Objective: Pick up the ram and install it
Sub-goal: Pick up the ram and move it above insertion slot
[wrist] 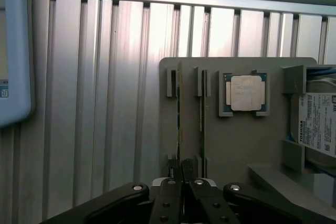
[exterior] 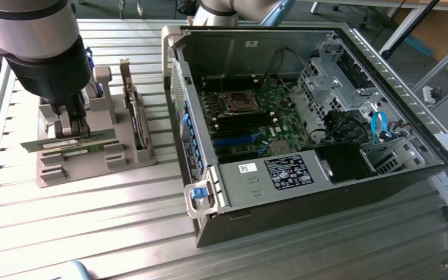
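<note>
Clamped on ram (exterior: 56, 143) w/ tool (exterior: 74, 135), at grey holder (exterior: 130, 154) on desk (exterior: 91, 221); CPU (wrist: 245, 93) in holder nearby.

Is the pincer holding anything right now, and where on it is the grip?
Yes: the pincer is shut on the ram, clamping its flat faces near mid-length, at its upper edge.

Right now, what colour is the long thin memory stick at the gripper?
Green, with a small white label; the ram shows best in the exterior view.
</note>
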Tool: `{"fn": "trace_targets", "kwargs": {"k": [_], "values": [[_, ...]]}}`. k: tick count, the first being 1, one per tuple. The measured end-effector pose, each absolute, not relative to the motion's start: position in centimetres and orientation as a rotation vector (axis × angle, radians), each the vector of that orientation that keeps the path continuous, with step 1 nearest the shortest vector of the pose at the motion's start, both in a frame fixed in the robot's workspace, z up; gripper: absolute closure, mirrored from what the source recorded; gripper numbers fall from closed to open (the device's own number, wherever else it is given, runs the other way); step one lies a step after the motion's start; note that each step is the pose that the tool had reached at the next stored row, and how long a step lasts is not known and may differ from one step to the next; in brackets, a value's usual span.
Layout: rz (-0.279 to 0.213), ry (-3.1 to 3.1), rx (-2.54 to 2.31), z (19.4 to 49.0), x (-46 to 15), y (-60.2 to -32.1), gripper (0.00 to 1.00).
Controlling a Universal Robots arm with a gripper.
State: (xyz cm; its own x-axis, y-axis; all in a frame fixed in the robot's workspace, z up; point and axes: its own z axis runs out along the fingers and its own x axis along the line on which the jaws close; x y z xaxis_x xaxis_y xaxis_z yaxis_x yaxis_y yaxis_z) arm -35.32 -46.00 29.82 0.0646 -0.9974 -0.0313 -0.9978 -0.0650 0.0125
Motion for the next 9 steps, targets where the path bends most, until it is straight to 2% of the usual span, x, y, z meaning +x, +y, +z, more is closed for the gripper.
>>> {"fn": "trace_targets", "kwargs": {"k": [9], "values": [[0.049,2.14,-2.283,31.2,-35.3,-46.0,0.88]]}}
